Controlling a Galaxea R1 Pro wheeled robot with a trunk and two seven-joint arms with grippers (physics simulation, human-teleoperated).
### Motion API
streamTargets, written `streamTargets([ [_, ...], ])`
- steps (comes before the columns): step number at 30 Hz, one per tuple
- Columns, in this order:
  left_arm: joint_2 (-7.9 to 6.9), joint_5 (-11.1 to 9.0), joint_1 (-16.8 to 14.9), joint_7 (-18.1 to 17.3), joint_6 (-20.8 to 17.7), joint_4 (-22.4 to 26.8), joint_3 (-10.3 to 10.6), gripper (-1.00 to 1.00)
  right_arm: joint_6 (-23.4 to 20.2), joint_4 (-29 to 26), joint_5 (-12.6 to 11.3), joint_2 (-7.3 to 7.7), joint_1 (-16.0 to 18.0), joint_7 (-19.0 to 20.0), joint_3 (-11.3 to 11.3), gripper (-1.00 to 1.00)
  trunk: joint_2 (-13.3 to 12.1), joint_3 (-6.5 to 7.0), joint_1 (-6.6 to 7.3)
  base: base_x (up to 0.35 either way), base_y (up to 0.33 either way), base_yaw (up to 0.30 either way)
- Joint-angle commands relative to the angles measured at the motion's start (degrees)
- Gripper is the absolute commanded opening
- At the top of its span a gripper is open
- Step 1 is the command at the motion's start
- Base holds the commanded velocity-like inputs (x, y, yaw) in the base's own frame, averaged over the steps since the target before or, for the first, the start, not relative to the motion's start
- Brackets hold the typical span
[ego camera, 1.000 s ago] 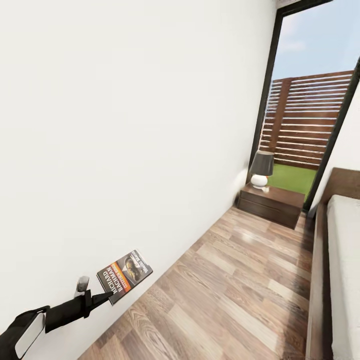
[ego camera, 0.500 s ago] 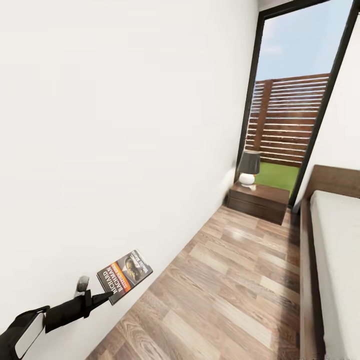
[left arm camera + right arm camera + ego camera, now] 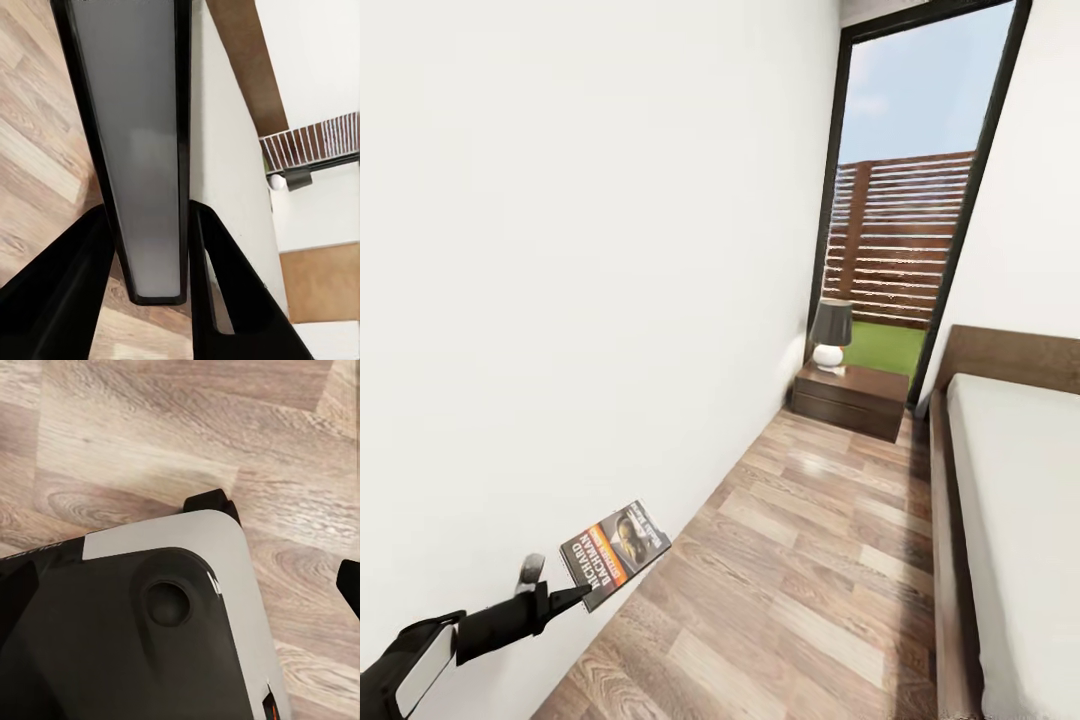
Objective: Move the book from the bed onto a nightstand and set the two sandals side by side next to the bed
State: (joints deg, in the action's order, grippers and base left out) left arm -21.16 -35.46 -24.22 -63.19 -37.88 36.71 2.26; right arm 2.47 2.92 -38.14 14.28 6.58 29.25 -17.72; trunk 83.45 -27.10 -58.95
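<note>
The left gripper [image 3: 575, 597] is clamped on one edge of the book [image 3: 616, 552], carrying it clear of the floor [image 3: 810, 560] toward the far nightstand [image 3: 852, 397] beside the bed [image 3: 1010, 470]; the right gripper's state I cannot tell.

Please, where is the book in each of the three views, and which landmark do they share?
Head view: the book is at lower left, clamped in the left gripper.
Left wrist view: the book is edge-on, a grey slab between the gripper's fingers.
Right wrist view: floor planks and a robot part.
Shared landmark: the wood-plank floor.
</note>
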Motion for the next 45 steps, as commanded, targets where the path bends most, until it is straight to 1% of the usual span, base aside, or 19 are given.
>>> streamTargets([
  [1,-0.06,-0.7,0.0,0.0,-0.4,0.1,0.7,-1.0,0.3,0.2,-0.5,-0.02,0.1,0.4,-0.5,1.0,0.0,-0.06,0.0,0.011,0.002,-0.172],
  [6,0.01,-0.7,0.0,0.1,0.0,0.2,3.9,-1.0,0.3,0.2,-0.4,-0.03,0.1,0.4,-0.5,1.0,0.0,-0.06,0.0,0.006,0.001,-0.172],
  [7,0.0,-0.7,0.0,0.1,0.1,0.2,5.1,-1.0,0.3,0.2,-0.5,-0.03,0.1,0.4,-0.5,1.0,0.0,-0.06,0.0,0.002,0.0,-0.172],
  [10,-0.01,-0.7,0.0,0.1,0.2,0.2,6.4,-1.0,0.3,0.2,-0.5,-0.02,0.1,0.4,-0.5,1.0,0.0,-0.06,0.0,0.002,0.0,-0.172],
  [14,-0.02,-0.7,0.0,0.1,0.3,0.4,7.2,-1.0,0.3,0.2,-0.4,-0.01,0.1,0.4,-0.5,1.0,0.0,-0.06,0.0,0.001,0.0,-0.172],
  [22,-0.02,-0.7,-0.1,0.1,0.3,0.7,7.8,-1.0,0.3,0.2,-0.4,-0.03,0.1,0.4,-0.5,1.0,0.0,-0.06,0.0,0.0,0.0,-0.172],
  [40,-0.11,-0.7,0.0,0.0,0.3,0.7,7.6,-1.0,0.3,0.2,-0.4,-0.04,0.1,0.4,-0.5,1.0,0.0,-0.06,0.0,0.0,0.0,-0.172],
  [45,-0.11,-0.7,0.0,0.0,0.3,0.7,7.5,-1.0,0.3,0.2,-0.5,-0.27,0.1,0.4,-0.4,1.0,0.0,-0.06,0.0,0.0,0.0,-0.172],
])
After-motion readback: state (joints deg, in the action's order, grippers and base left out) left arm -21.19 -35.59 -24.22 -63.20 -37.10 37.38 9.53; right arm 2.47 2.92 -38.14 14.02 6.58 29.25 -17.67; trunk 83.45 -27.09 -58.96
